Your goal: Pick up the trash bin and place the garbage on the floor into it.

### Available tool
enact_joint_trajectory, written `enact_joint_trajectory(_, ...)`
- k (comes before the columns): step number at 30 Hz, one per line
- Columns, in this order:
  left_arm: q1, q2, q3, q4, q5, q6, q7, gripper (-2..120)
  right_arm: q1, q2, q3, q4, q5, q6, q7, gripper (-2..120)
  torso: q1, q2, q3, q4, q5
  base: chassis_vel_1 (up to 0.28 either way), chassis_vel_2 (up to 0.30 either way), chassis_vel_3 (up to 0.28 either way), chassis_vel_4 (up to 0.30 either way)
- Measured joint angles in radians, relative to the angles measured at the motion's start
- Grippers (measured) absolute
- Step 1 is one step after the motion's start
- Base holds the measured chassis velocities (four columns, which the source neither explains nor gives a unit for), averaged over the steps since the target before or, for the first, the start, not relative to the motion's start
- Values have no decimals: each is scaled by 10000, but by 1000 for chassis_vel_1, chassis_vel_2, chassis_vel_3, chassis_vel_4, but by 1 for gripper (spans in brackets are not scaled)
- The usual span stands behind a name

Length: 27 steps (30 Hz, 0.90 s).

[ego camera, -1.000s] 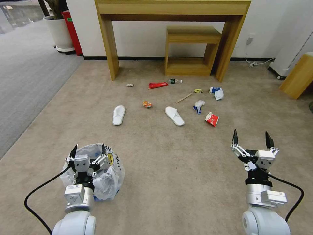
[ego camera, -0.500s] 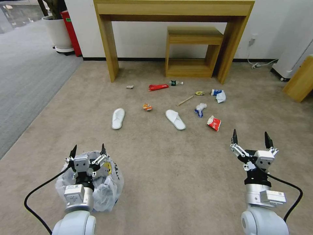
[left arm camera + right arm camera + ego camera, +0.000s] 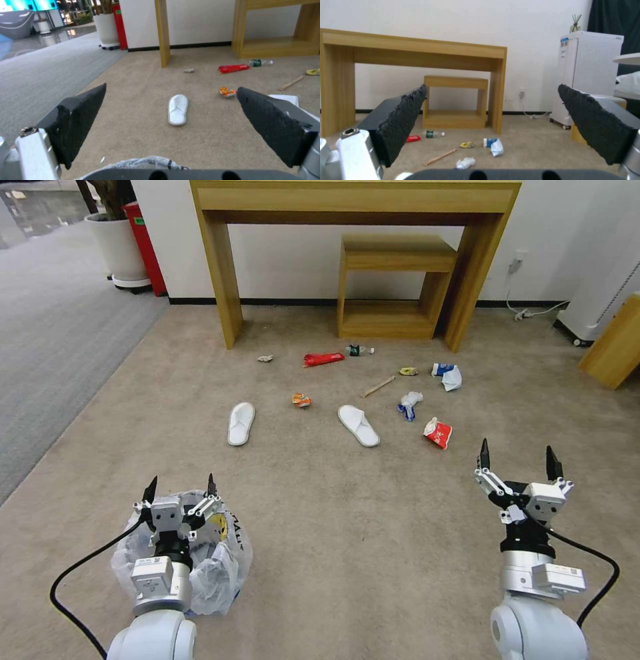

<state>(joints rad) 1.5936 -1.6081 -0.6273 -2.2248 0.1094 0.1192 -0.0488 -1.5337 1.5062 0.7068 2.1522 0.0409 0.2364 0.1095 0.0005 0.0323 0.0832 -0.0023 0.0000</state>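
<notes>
The trash bin is small and round, with a thin, crinkly, see-through white bag over it that has black letters and a yellow mark. It sits on the floor, a soft beige carpet, near the robot on its left side. The left gripper hangs just above the bin with its two black pointed fingers spread wide and nothing between them. The arm covers much of the bin, so only part of its inside can be seen, and in the left wrist view only a bit of wrinkled bag peeks up at the edge. The right gripper is held up over bare carpet on the right, fingers also wide apart and holding nothing; their inner pads look rough and bumpy. The garbage lies scattered farther ahead, well apart from the bin: two flat white slippers, a long red wrapper, a small bottle with a green label, a thin wooden stick, a scrunched white tissue and a red and white packet. The words on the wrappers are too small to read. Behind them stands a smooth wooden table with a boxy wooden stool under it.
</notes>
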Motion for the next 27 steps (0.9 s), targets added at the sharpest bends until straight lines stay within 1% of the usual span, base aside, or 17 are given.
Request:
enact_joint_trajectory(11, 39, 0, 16, -34, 46, 1, -1, 100, -7, -14, -3, -10, -53, -20, -3, 100, 1, 0, 0, 0, 1, 0, 0, 0, 0)
enact_joint_trajectory(14, 44, 0, 19, -35, 53, 0, -1, 100, -6, -24, -1, -11, -55, -21, -8, 100, 1, -1, 0, -1, 1, 71, 71, -71, -48)
enact_joint_trajectory(19, 57, 0, 26, -35, 70, -28, -1, 100, 0, -34, 17, -62, -66, 17, -26, 100, 0, 0, 0, -1, 0, 141, 142, -141, -146)
enact_joint_trajectory(27, 60, 0, 14, 30, 85, -70, -10, 100, 19, -28, 31, -179, -78, 155, -81, 100, 1, -1, 0, 1, -1, 194, 193, -183, -191)
